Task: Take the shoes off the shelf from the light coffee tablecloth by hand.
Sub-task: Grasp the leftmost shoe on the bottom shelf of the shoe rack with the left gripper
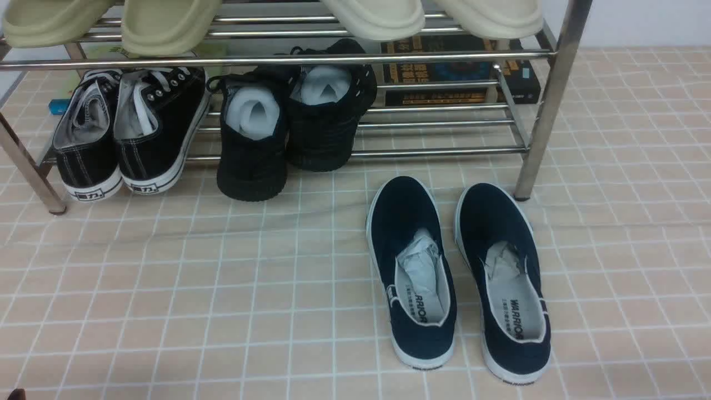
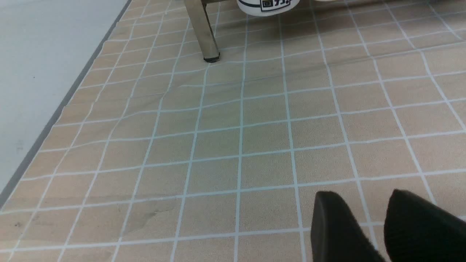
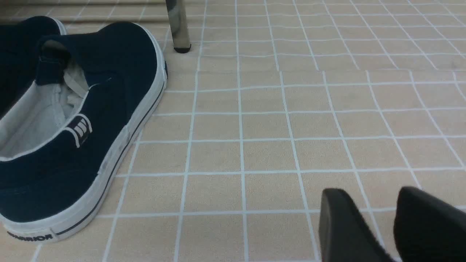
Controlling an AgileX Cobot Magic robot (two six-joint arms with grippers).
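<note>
The shoes (image 1: 128,133), black canvas lace-up sneakers with white laces and soles, sit side by side at the left end of the chrome shelf's (image 1: 444,151) lower tier, heels towards me. One white heel shows in the left wrist view (image 2: 267,5) beside a shelf leg (image 2: 204,32). The beige grid tablecloth (image 1: 222,305) lies under everything. My left gripper (image 2: 364,196) is open and empty, low over bare cloth well short of the shelf. My right gripper (image 3: 369,193) is open and empty over bare cloth. Neither gripper shows in the front view.
All-black knit sneakers (image 1: 294,122) stuffed with white paper stand mid-shelf. Navy slip-ons (image 1: 461,278) lie on the cloth before the right shelf leg (image 1: 547,111); one is beside my right gripper (image 3: 72,127). Beige slippers (image 1: 166,22) fill the upper tier. Books (image 1: 455,72) lie behind. The cloth ends at grey floor (image 2: 36,72).
</note>
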